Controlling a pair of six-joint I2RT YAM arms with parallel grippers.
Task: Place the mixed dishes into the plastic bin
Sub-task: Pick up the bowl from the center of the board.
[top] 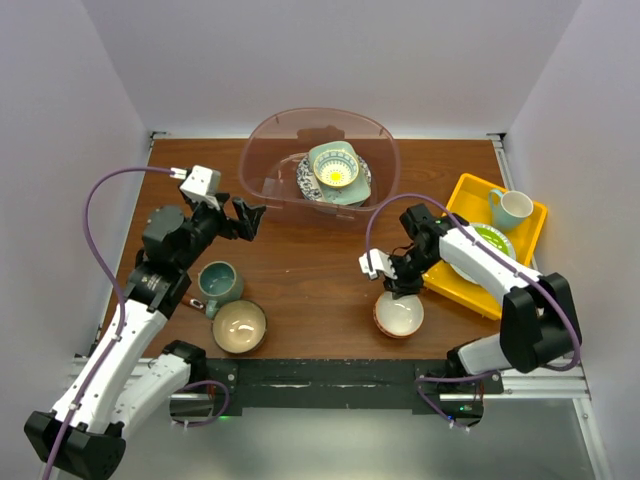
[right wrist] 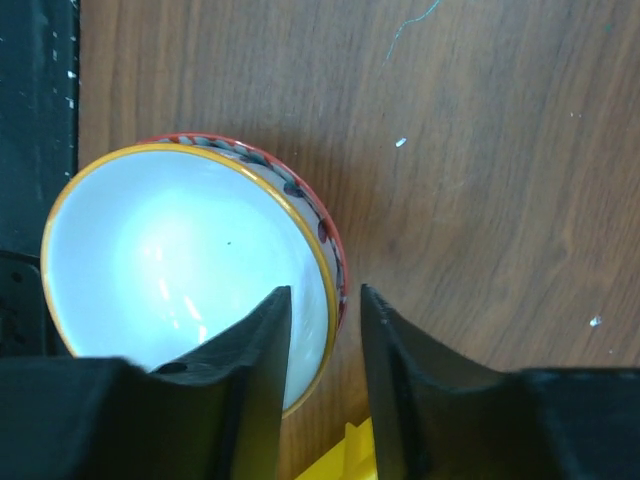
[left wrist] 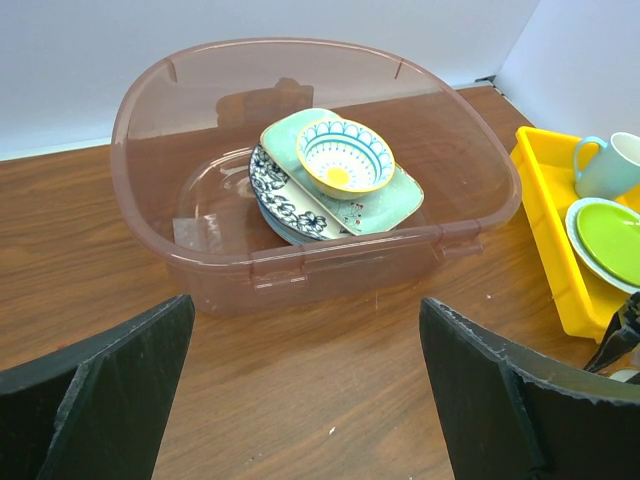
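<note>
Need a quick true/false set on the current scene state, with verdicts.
1. The plastic bin is empty. False: it holds a blue-patterned plate, a mint square dish and a small patterned bowl.
2. The left gripper is open, holding nothing. True.
3. The teal mug sits in the bin. False: it stands on the table beside the tan bowl.
4. The right gripper straddles the rim of the white bowl. True.

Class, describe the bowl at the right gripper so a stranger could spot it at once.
Find the yellow tray on the right. Off its near left corner sits the bowl, the right gripper straddling its rim. Unlike the tan bowl, it is white inside with a yellow rim and sits on a red-rimmed patterned bowl.
</note>
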